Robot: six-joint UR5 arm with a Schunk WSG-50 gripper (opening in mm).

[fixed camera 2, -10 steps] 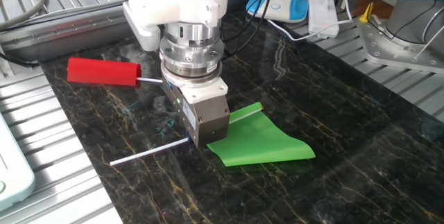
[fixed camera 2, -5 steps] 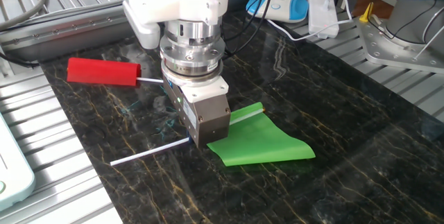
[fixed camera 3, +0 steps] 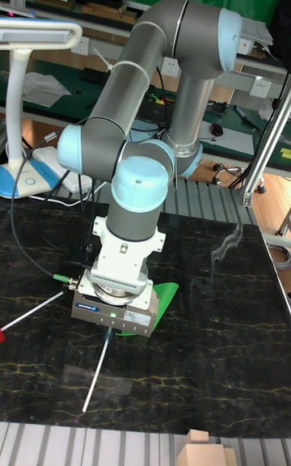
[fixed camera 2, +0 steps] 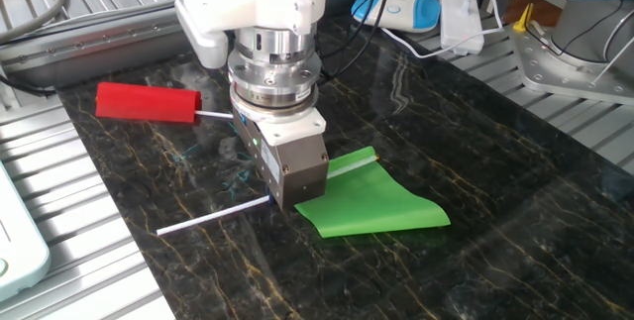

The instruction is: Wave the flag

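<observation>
The gripper (fixed camera 3: 113,327) hung low over the dark tabletop (fixed camera 3: 202,369), hiding part of the green flag (fixed camera 3: 164,298); its jaws were hidden.

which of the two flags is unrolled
The bright green flag, spread flat beside the gripper; the red flag lies rolled up.

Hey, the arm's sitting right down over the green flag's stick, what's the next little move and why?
Probably lift the stick, as the jaws are already closed. The gripper sits low over it, the green flag lies flat on the table, and the fingertips are hidden, so a grip isn't confirmed.
</observation>
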